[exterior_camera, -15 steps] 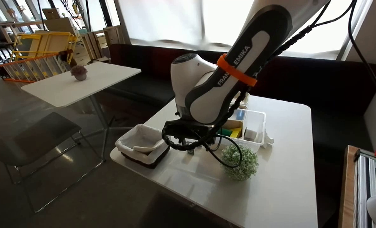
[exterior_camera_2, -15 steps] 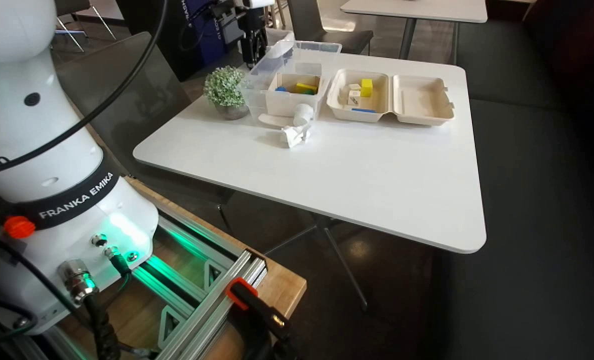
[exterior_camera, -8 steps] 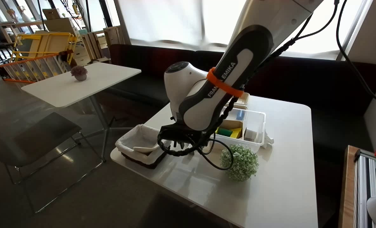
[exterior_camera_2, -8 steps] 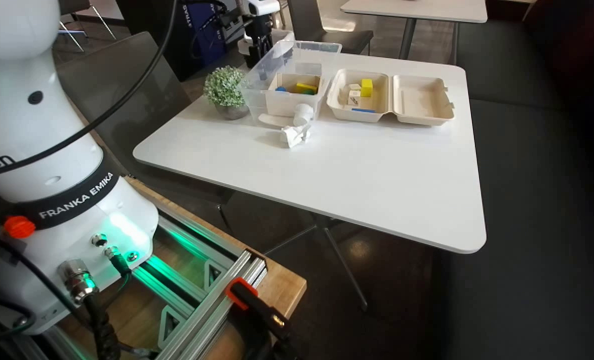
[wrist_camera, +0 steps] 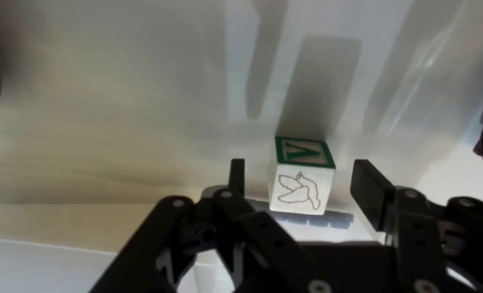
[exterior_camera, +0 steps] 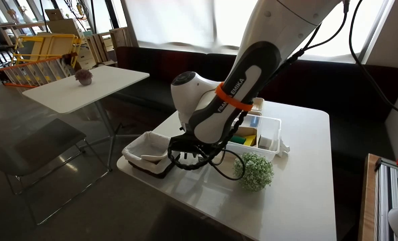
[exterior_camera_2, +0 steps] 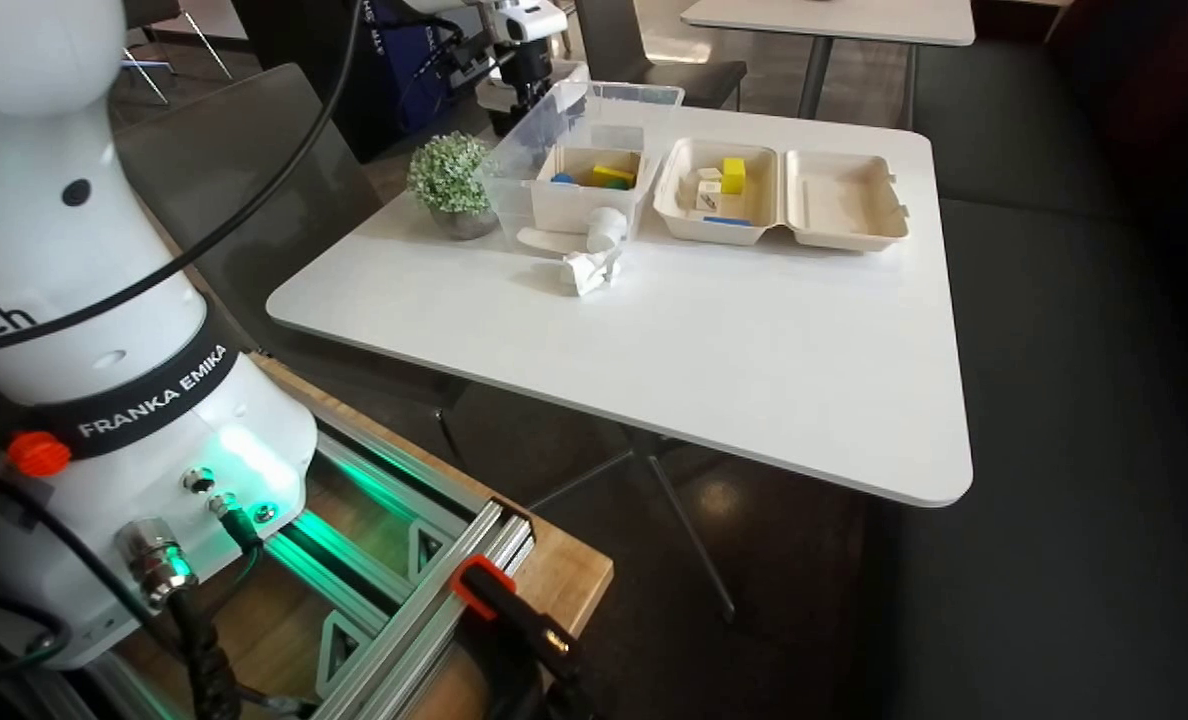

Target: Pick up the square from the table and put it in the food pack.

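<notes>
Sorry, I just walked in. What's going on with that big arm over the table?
A robot arm has its gripper over a small block on the table. The gripper is open: in the wrist view the block shows between the jaws, with a gap on either side, so it is not gripped. Closing on it is probably next. The block is meant for the food pack, apparently the open tan box.

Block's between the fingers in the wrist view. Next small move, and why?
I'd probably ease the end effector slightly lower, jaws open, before closing. In the wrist view, the letter block sits between the spread fingers, with a gap on each side, and the finger shadows on the table stop apart from the fingers, suggesting they hang above the surface.
</notes>
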